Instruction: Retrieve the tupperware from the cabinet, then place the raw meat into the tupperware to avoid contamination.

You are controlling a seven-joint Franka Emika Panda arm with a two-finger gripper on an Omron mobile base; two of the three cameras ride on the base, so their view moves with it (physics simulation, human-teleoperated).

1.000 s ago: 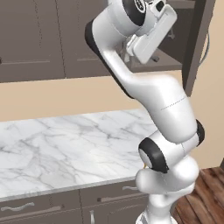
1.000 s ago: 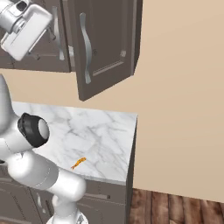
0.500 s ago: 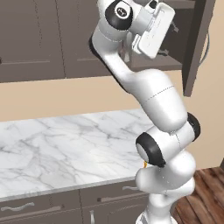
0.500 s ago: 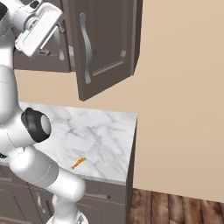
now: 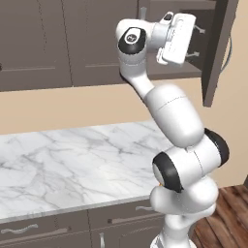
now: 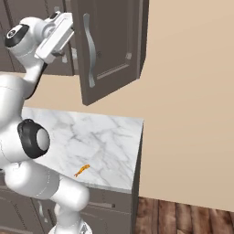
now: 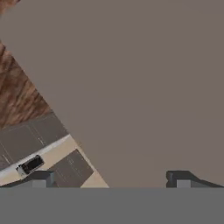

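My gripper is raised high and open, its fingers pointing at the inner face of the open cabinet door. The cabinet's door stands swung out, its long silver handle facing the right base view. In the hand view the open gripper faces a flat grey-brown panel at close range, with nothing between the fingertips. The raw meat, a tiny orange morsel, lies on the marble counter near its front edge. The tupperware is out of view.
Shut wall cabinets run to the left of the open one. Drawers with silver handles sit under the counter. The counter ends at its right edge, beside a beige wall and wood floor.
The upper arm has swung and the hand has moved toward the open cabinet, rightward in the left base view. The jaws have stayed open. The meat has not moved.
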